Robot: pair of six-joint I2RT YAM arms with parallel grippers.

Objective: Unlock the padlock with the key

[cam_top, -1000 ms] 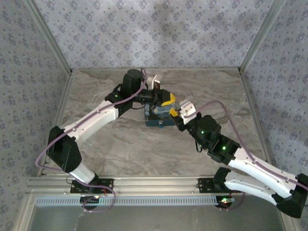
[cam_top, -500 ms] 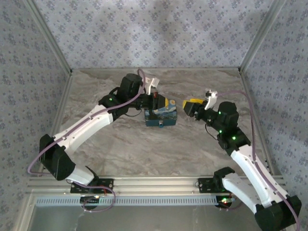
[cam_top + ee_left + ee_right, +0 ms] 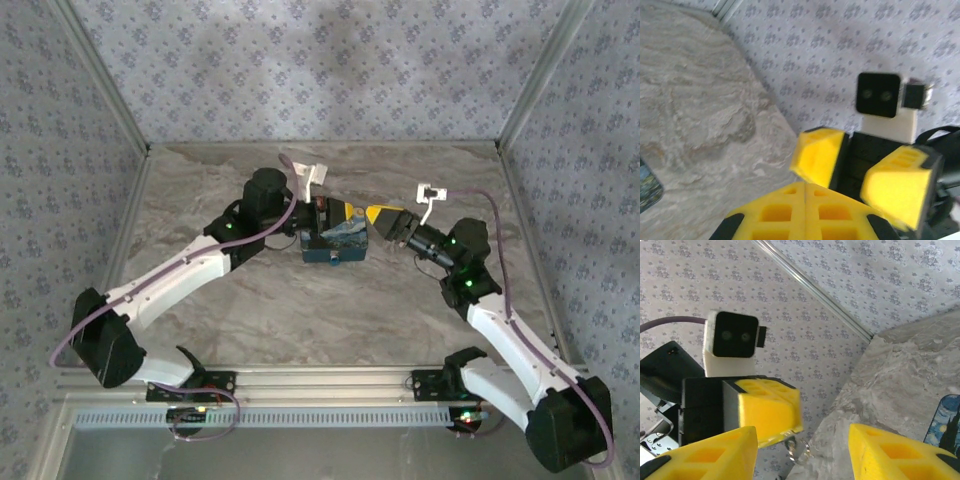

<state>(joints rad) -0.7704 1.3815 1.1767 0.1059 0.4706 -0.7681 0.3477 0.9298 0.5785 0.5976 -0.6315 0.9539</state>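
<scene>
The left tool (image 3: 805, 200) is pressed shut, and a small metal ring (image 3: 799, 451) hangs just beneath its fingertips; whether key or padlock is attached cannot be told. The right tool (image 3: 857, 167) stands half open and empty, facing it, near the painted tin (image 3: 335, 243) on the surface (image 3: 300, 310). A mid-air hand-over is judged to be in hand; next, a steady, aligned approach onto the ring is called for. The tin appears shut, its contents hidden.
</scene>
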